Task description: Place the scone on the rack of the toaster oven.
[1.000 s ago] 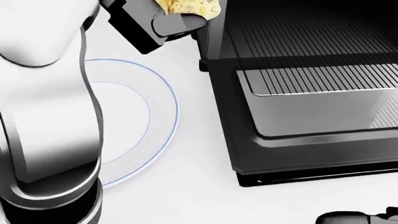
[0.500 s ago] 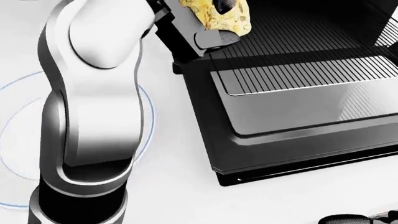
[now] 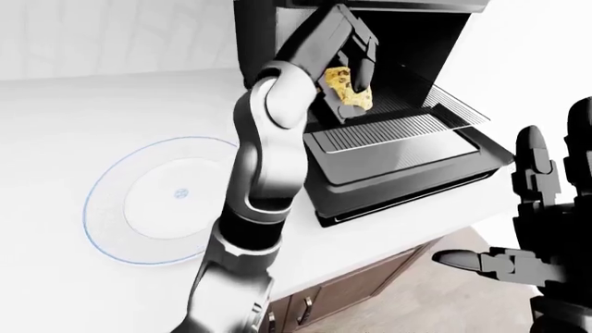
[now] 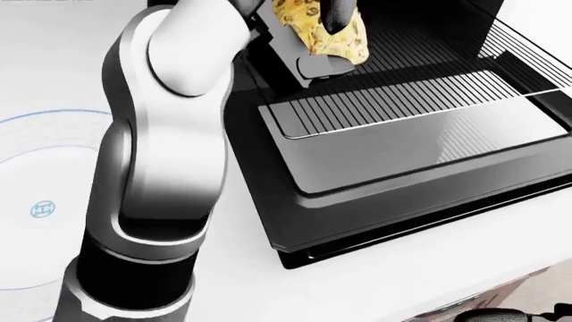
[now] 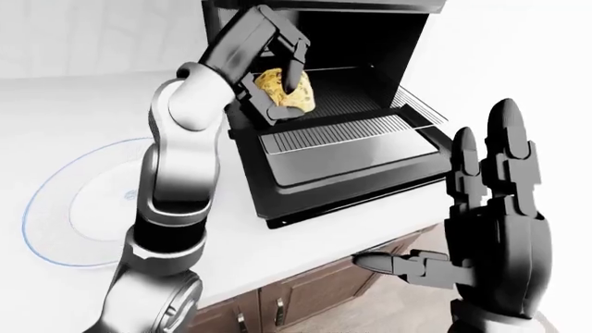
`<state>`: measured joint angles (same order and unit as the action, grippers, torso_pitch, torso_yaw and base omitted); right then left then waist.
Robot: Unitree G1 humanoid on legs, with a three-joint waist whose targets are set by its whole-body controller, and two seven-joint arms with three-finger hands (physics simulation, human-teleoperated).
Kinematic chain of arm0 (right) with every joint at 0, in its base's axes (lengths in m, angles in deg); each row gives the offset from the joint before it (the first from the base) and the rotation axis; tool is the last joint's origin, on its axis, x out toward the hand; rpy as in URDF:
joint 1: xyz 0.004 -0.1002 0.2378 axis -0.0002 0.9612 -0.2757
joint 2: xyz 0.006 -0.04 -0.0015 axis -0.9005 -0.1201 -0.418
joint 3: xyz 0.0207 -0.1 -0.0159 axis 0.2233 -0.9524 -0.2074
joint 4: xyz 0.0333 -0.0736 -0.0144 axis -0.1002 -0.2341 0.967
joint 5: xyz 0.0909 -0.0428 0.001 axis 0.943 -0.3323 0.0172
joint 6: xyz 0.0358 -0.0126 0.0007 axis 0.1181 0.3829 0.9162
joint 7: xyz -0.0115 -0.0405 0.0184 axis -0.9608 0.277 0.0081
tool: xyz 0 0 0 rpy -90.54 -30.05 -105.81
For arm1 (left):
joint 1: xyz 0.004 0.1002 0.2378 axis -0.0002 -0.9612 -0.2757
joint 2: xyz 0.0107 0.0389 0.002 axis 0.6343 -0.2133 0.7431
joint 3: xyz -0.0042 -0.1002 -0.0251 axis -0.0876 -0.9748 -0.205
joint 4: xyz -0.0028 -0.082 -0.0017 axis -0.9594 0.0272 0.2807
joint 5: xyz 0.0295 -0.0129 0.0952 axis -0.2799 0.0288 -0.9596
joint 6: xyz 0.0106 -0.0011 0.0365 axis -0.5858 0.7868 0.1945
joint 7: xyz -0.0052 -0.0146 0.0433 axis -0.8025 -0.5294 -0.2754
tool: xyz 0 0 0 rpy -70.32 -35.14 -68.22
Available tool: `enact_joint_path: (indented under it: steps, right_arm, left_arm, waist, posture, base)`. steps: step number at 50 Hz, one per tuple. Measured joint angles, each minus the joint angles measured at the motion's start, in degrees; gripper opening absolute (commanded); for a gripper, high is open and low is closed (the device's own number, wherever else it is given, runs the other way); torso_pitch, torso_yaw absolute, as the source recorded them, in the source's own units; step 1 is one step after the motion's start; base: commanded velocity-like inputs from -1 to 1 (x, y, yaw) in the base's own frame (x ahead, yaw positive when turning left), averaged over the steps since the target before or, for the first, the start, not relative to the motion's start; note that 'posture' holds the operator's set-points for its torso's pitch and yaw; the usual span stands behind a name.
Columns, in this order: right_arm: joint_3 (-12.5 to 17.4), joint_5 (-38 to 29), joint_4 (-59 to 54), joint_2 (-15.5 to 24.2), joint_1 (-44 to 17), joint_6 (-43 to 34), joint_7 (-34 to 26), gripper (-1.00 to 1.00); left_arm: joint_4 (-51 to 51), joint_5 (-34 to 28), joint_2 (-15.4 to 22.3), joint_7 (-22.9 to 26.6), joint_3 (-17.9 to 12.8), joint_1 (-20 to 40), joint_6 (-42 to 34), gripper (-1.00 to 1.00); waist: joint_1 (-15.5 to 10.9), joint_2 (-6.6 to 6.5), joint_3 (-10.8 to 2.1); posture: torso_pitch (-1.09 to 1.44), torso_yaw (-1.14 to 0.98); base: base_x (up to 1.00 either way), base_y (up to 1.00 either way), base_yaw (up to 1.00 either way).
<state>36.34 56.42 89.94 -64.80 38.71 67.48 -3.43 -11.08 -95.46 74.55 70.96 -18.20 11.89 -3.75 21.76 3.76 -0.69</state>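
My left hand (image 3: 350,83) is shut on the yellow scone (image 3: 350,92), with dark specks, and holds it just inside the mouth of the black toaster oven (image 3: 277,41). The scone also shows at the top of the head view (image 4: 326,30), above the wire rack (image 4: 420,47). The oven door (image 4: 393,147) lies open and flat on the counter. My right hand (image 5: 486,201) is open and empty, raised at the right of the right-eye view, off the counter's edge.
A white plate with a blue rim (image 3: 157,198) lies on the white counter left of the oven. My left arm (image 4: 165,154) crosses between plate and oven door. The counter edge and brown cabinet doors (image 5: 305,298) run along the bottom.
The head view has shifted, so the oven and plate sit further left and lower. My left hand has carried the scone rightward, from beside the oven's left wall to over the rack.
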Motion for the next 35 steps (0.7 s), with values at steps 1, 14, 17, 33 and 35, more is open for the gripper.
enact_joint_path:
  steps: [1,14,17,33,35]
  right_arm:
    - [0.1,-0.1,-0.1,-0.2,0.2,0.0,-0.3,1.0]
    - [0.2,-2.2,-0.1,-2.8,0.0,-0.1,-2.6,1.0]
    - [0.1,-3.2,-0.1,-3.8,-0.3,-0.4,-3.4,1.0]
    - [0.8,-2.7,-0.1,-3.1,-0.3,-0.5,-3.4,1.0]
    - [0.9,-2.7,-0.1,-2.9,-0.3,-0.6,-3.3,1.0]
  left_arm:
    - [-0.7,0.3,0.0,-0.6,-0.1,0.1,0.4,-1.0]
    - [-5.1,2.7,0.1,-4.8,0.2,0.0,3.3,-1.0]
    - [-5.9,3.0,0.0,-5.1,0.3,0.1,3.8,-1.0]
    - [-8.2,2.5,-0.5,-5.3,0.8,-1.5,5.1,-1.0]
    - [-8.4,2.4,-0.6,-5.3,0.7,-1.6,5.4,-0.99]
  waist:
    - [0.1,-0.04,-0.04]
    - [1.2,-0.61,-0.63]
    - [1.4,-0.72,-0.78]
    - [2.0,-1.09,-1.15]
    - [2.1,-1.07,-1.26]
  posture:
    - [0.0,-0.34]
    - [0.0,-0.34]
    - [0.0,-0.34]
    - [0.0,-0.34]
    - [0.0,-0.34]
  base:
    - [0.0,0.0,0.0]
    - [0.0,0.0,0.0]
    - [0.0,0.0,0.0]
    - [0.0,0.0,0.0]
    - [0.0,0.0,0.0]
